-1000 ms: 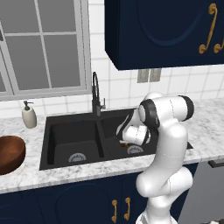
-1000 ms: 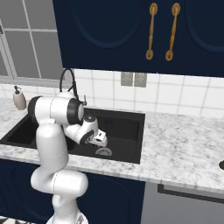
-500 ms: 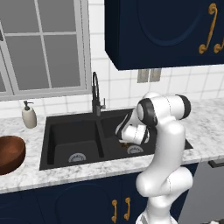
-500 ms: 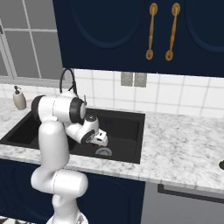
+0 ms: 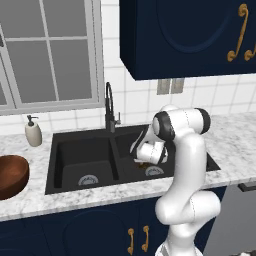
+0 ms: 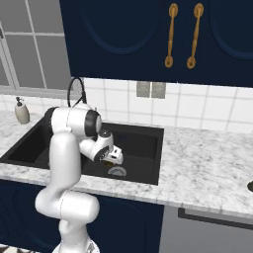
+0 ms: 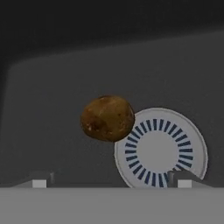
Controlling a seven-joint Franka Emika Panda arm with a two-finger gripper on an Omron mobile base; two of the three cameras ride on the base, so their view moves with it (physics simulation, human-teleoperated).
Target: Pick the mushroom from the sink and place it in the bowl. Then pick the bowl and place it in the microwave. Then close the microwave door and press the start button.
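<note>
A black sink (image 5: 85, 150) is set in marble counter (image 6: 207, 168), mid-frame. The gripper (image 7: 109, 181) is spread wide, empty, above the mushroom (image 7: 107, 118).

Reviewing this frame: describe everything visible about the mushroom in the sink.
The mushroom is a small rounded lump, mottled tan-brown with darker patches and a dull, slightly rough-looking skin. It lies on the black floor of the sink, in the basin nearer the arm, overlapping the edge of the round silver drain. The open gripper hovers before it without touching.
</note>
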